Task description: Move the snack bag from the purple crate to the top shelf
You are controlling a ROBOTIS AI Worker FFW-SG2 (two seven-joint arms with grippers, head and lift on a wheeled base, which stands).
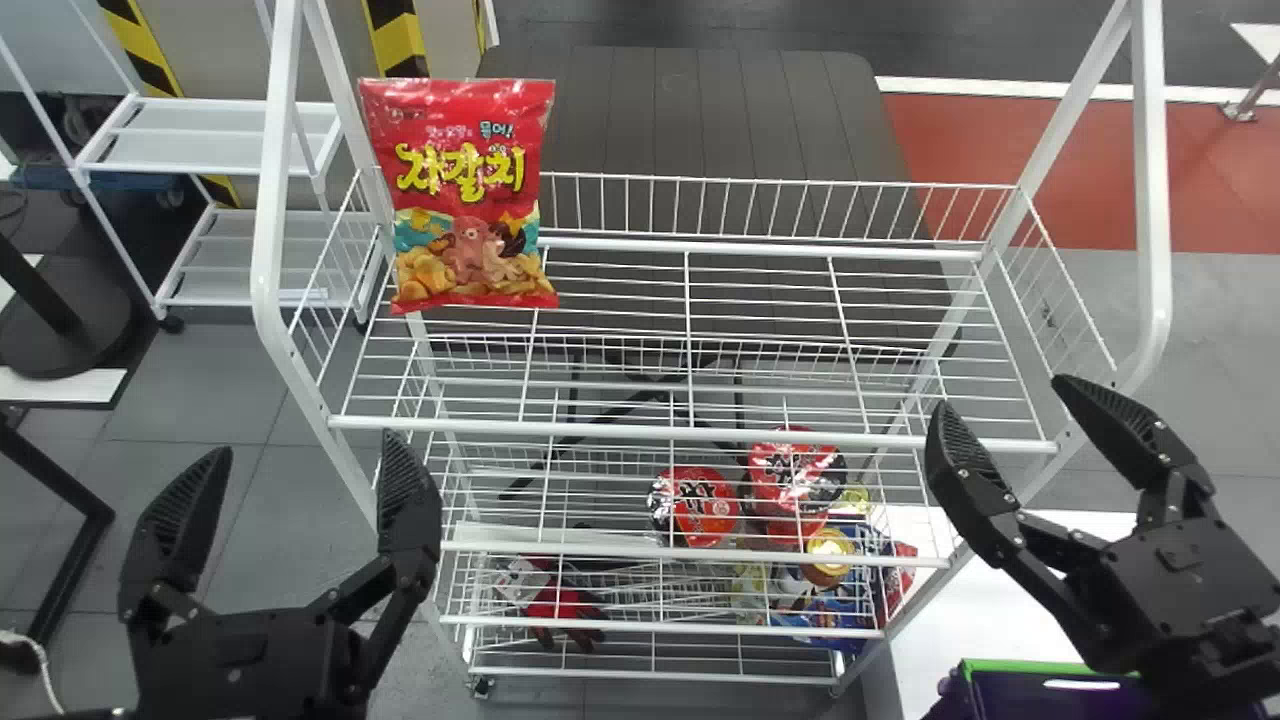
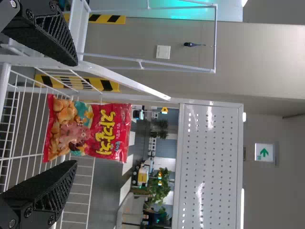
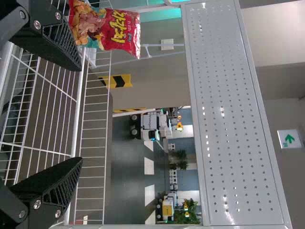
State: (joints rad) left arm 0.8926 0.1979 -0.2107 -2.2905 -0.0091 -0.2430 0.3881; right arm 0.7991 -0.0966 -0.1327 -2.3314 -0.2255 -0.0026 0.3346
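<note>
The red snack bag (image 1: 470, 200) stands upright, print facing me, at the left end of the white wire top shelf (image 1: 690, 433). My left gripper (image 1: 305, 450) is open in front of the shelf's left side, below the bag in the head view and apart from it. Open as well, my right gripper (image 1: 1003, 395) is by the shelf's front right corner, holding nothing. In the left wrist view, the bag (image 2: 88, 129) shows beyond the open left gripper (image 2: 76, 113). The right wrist view has the bag (image 3: 106, 27) far off to one side of the right gripper (image 3: 81, 114). Part of the purple crate (image 1: 1060, 700) shows under the right arm.
Lower shelves hold red-lidded cups (image 1: 695, 505), several packets and a red glove (image 1: 565, 605). White uprights (image 1: 275, 200) frame the rack's sides. A white surface (image 1: 930, 610) lies at the lower right, and another white rack (image 1: 210, 135) stands behind at the left.
</note>
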